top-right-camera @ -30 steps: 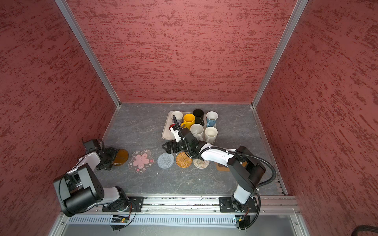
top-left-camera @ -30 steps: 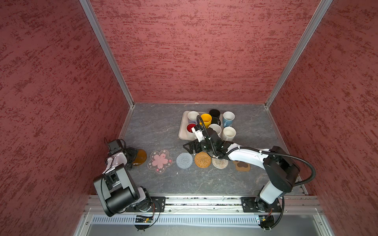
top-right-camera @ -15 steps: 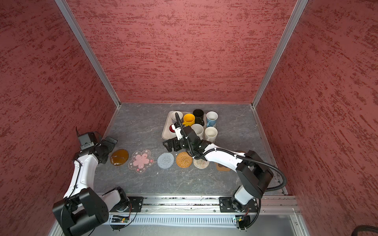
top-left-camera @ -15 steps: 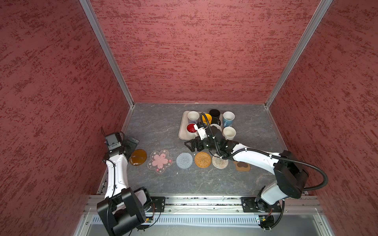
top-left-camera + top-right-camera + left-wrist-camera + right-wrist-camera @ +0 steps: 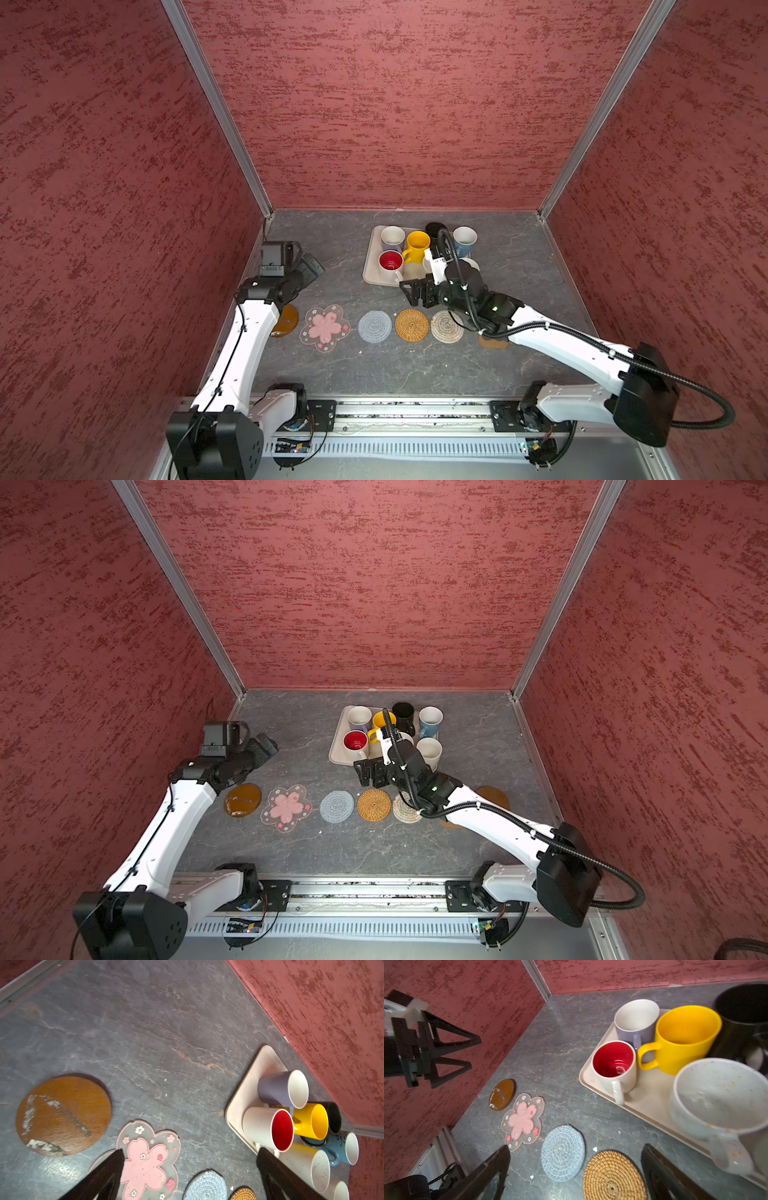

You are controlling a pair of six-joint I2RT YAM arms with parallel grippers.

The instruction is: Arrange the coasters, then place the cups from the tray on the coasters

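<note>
Several coasters lie in a row: wooden disc (image 5: pixel 242 799), pink flower (image 5: pixel 286 808), grey-blue (image 5: pixel 336 806), orange-tan (image 5: pixel 374 804) and beige (image 5: pixel 446 326) woven rounds, brown paw (image 5: pixel 493 343), and another wooden disc (image 5: pixel 494 796). Behind them the tray (image 5: pixel 370 266) holds the cups, among them yellow (image 5: pixel 417 245), red-inside (image 5: pixel 390 262), black (image 5: pixel 403 712) and light blue (image 5: pixel 464 240). My left gripper (image 5: pixel 309 266) hangs open and empty above the table, behind the left disc (image 5: pixel 62 1115). My right gripper (image 5: pixel 411 291) is open and empty at the tray's front edge, above the woven rounds (image 5: pixel 562 1153).
Red walls close in the grey stone table (image 5: pixel 332 232) on three sides. The left arm runs close along the left wall. The right arm crosses above the beige round and the paw coaster. Bare table lies left of the tray and in front of the coaster row.
The left gripper let go of the wooden disc, opened fully, and rose away toward the back. The right gripper stays open near the tray's front edge, while its elbow has swung out to the right.
</note>
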